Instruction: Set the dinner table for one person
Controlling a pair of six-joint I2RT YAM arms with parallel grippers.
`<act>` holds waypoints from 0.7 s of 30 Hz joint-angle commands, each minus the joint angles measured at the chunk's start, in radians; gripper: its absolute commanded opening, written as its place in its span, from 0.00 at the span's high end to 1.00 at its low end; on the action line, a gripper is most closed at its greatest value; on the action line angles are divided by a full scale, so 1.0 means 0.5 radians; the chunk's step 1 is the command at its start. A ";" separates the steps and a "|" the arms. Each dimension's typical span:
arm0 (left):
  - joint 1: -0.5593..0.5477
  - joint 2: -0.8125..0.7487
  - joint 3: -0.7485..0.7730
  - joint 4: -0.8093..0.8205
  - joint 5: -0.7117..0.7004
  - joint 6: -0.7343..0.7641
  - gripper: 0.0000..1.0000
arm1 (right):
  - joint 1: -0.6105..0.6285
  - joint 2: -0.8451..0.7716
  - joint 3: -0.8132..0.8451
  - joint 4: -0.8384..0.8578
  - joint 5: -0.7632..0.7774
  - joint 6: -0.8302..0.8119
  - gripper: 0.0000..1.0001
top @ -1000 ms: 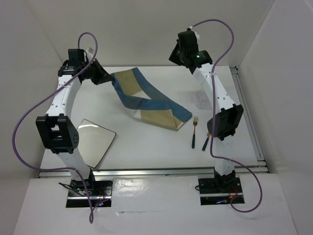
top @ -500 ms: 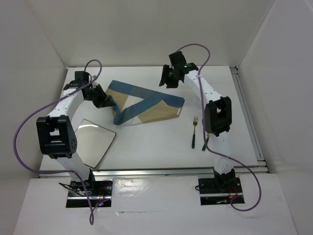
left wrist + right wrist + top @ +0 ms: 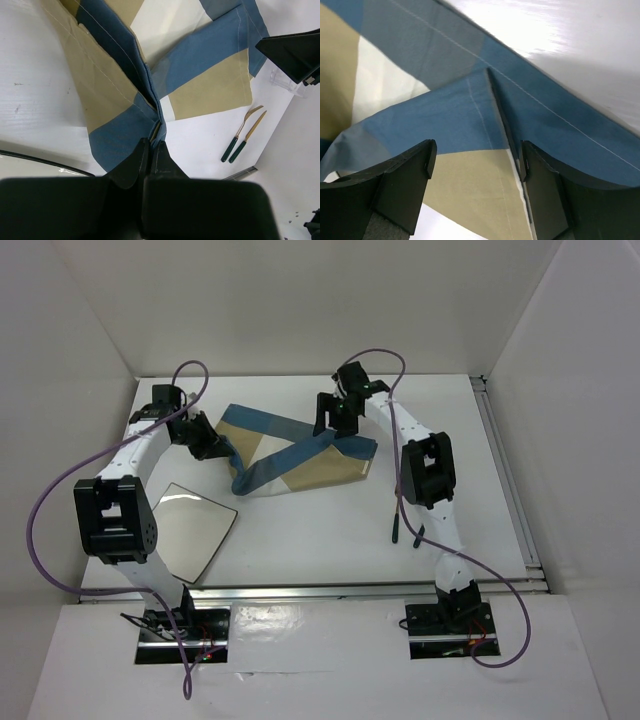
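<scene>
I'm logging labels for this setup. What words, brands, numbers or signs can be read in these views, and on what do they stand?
None: no text, number or sign can be read in any view.
The placemat, plate, fork, knife and table show no print.

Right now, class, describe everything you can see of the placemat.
The placemat is cloth: blue bands, tan and cream panels, pale stitched hems. It lies crumpled on the table, folded over itself rather than flat. The shut left gripper pinches a bunched fold at its left end; the open right gripper straddles a folded corner at its right end.
</scene>
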 commanded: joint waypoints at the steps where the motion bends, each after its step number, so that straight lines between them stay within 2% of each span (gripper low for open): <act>1: -0.001 -0.047 0.074 -0.011 0.002 0.067 1.00 | -0.025 0.011 0.011 0.157 -0.228 -0.062 0.21; 9: -0.001 -0.047 0.074 -0.029 0.002 0.068 1.00 | -0.025 0.164 0.091 0.243 -0.295 -0.062 0.21; 12: -0.001 -0.047 0.074 -0.029 -0.016 0.068 1.00 | -0.025 0.183 0.091 0.265 -0.271 -0.044 0.18; 17: -0.001 -0.047 0.074 -0.029 -0.016 0.068 1.00 | -0.044 0.180 0.018 0.295 -0.271 -0.044 0.16; 20: -0.001 -0.047 0.074 -0.029 -0.034 0.068 1.00 | -0.044 0.122 -0.095 0.381 -0.512 -0.068 0.39; 21: -0.001 -0.047 0.074 -0.029 -0.034 0.068 1.00 | -0.044 0.121 -0.117 0.399 -0.574 -0.098 0.51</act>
